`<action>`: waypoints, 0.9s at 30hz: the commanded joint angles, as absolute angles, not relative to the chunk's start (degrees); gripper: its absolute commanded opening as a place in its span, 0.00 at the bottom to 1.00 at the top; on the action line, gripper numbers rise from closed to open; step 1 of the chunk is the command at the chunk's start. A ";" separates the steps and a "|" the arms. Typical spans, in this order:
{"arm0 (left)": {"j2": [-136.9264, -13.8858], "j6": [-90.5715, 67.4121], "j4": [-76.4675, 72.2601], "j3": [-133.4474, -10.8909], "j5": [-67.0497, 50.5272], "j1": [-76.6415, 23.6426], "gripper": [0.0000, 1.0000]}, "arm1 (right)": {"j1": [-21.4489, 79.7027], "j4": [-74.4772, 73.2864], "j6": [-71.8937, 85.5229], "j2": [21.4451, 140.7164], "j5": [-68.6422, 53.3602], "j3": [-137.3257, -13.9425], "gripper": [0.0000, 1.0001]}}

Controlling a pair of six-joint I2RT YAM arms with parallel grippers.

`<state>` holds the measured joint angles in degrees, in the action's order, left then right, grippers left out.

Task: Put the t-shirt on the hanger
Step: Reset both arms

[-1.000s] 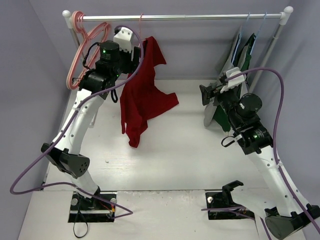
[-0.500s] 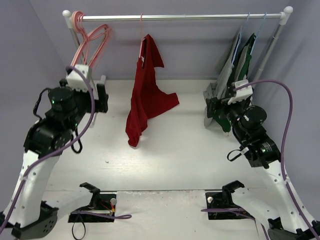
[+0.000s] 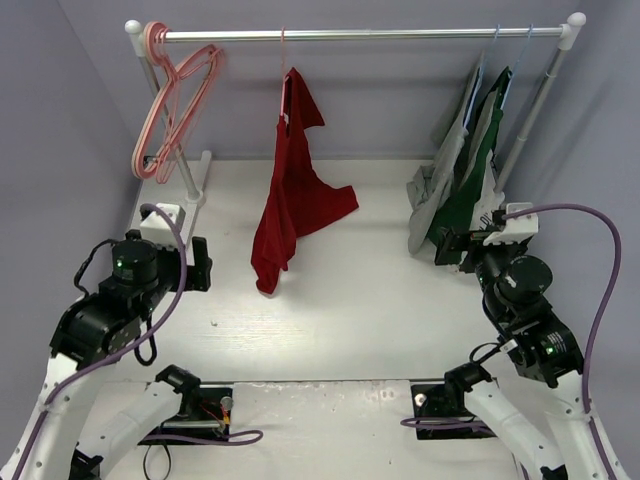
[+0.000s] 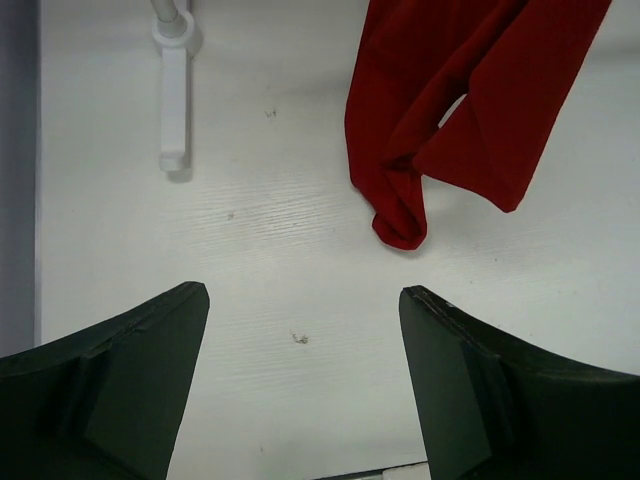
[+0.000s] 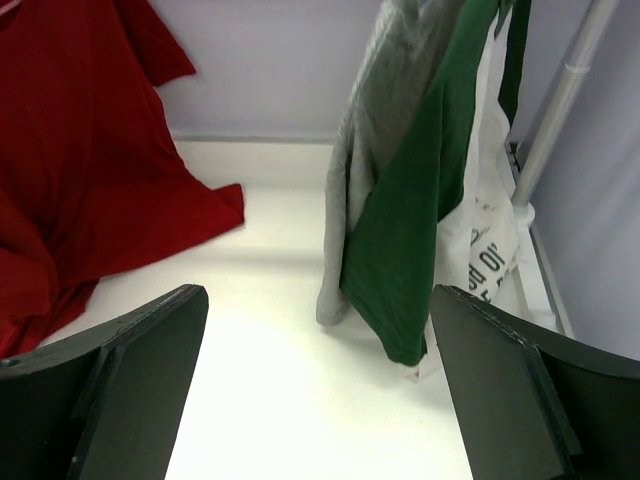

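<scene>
The red t-shirt hangs from the rail on a thin salmon-pink hanger. Only the hanger's hook shows above the neck. The shirt's lower hem rests on the white table. Its bottom shows in the left wrist view and its side in the right wrist view. My left gripper is open and empty, low at the near left, well clear of the shirt; it also shows in its own view. My right gripper is open and empty at the near right, and it also shows in its wrist view.
A metal rail spans the back. Several spare pink hangers hang at its left end. Grey, dark green and white garments hang on blue hangers at the right. The rail's white foot lies on the table at the left.
My left arm has let go near the shirt's neck and drawn back down to the near left. My right arm has drawn back to the near right. The shirt hangs on its own.
</scene>
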<state>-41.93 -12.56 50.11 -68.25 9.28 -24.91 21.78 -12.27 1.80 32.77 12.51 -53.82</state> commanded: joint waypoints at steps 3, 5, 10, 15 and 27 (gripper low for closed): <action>-39.90 -13.71 49.74 -69.43 10.19 -24.96 0.78 | 21.80 -12.39 4.75 29.98 14.68 -53.79 1.00; -39.55 -13.71 50.10 -69.35 10.72 -24.96 0.78 | 21.80 -12.57 5.10 27.79 14.68 -52.48 1.00; -39.38 -13.97 50.19 -68.56 10.37 -24.96 0.78 | 21.80 -14.23 6.06 25.49 13.80 -49.92 1.00; -38.94 -14.15 50.36 -68.20 10.55 -24.96 0.78 | 21.80 -14.50 6.68 23.82 13.27 -49.48 1.00; -38.50 -13.27 51.15 -67.15 10.46 -24.96 0.78 | 21.80 -14.86 6.59 21.36 11.25 -49.48 1.00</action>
<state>-37.95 -12.88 52.36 -66.63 9.58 -24.91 21.78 -18.31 6.02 21.19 12.21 -49.06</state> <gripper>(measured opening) 0.778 0.999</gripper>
